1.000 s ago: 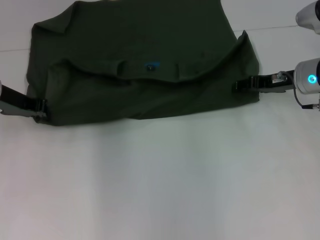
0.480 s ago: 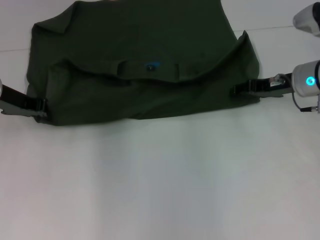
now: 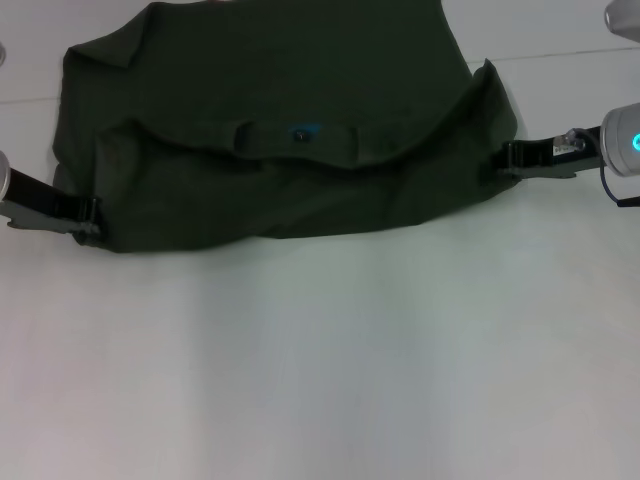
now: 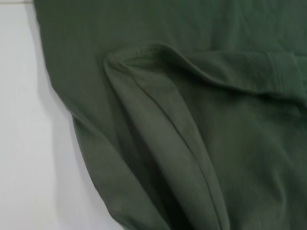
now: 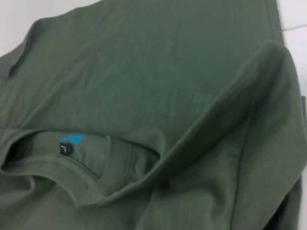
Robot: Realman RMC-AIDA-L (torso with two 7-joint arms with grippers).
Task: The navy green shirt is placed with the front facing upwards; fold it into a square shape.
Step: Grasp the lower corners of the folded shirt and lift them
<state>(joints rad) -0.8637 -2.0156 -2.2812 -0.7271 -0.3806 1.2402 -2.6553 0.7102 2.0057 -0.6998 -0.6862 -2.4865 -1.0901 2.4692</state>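
The navy green shirt [image 3: 280,110] lies across the far half of the white table [image 3: 320,350]. It is folded over itself, so the plain green back shows. The ribbed collar [image 3: 300,148] faces me, with the blue mark [image 3: 302,131] inside the neck. The chest print is hidden. My left gripper [image 3: 88,216] rests low at the shirt's near left corner. My right gripper [image 3: 506,158] is at the shirt's right edge. The left wrist view shows a folded sleeve hem [image 4: 158,120]. The right wrist view shows the collar and blue mark [image 5: 71,140].
White tabletop stretches in front of the shirt towards me. A table seam runs along the far edge on both sides of the shirt [image 3: 560,55]. Part of the right arm's housing [image 3: 625,15] shows at the top right corner.
My right gripper first reached a little inward over the shirt, then drew back right to its edge. The shirt's near right corner has shifted slightly. The left gripper has stayed put.
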